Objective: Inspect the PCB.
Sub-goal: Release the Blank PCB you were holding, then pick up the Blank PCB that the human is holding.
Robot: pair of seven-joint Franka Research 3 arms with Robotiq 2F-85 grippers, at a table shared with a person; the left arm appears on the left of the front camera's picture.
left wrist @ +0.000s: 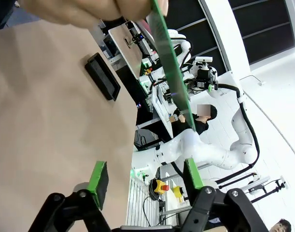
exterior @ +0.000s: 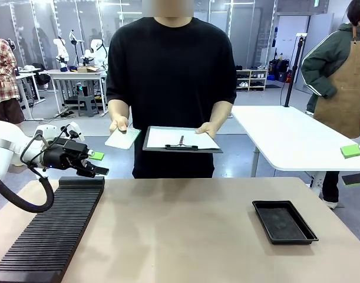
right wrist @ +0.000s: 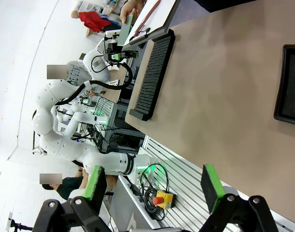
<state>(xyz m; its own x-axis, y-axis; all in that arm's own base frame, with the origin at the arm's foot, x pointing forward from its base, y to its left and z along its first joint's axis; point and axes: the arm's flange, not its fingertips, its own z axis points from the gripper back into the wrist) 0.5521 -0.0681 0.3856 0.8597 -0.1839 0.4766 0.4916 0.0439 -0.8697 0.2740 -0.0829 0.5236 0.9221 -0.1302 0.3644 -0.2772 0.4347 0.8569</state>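
PCB (exterior: pixel 122 138) is off the table, held in the person's hand (exterior: pixel 118 124) just past the far edge, toward the far-left corner. Their other hand (exterior: pixel 210 127) props a clipboard (exterior: pixel 181 140) with a sheet on it beside the board. Left gripper (exterior: pixel 97 164) hangs over the far-left corner, above the far end of the slotted black rack (exterior: pixel 50 230). It sits just below and to the side of the board, not touching. Left wrist view: pads (left wrist: pixel 98 176) wide apart, nothing between them, board edge-on ahead of the jaws. Right gripper (right wrist: pixel 152 183) is spread wide too, empty; its view takes in the rack and the black tray (exterior: pixel 284 221) near the right edge. My read: inspection sits with the person, board in hand and clipboard ready. Can't tell what's been checked off. Likely left: finish the check, then pass the board to the left gripper or set it down.
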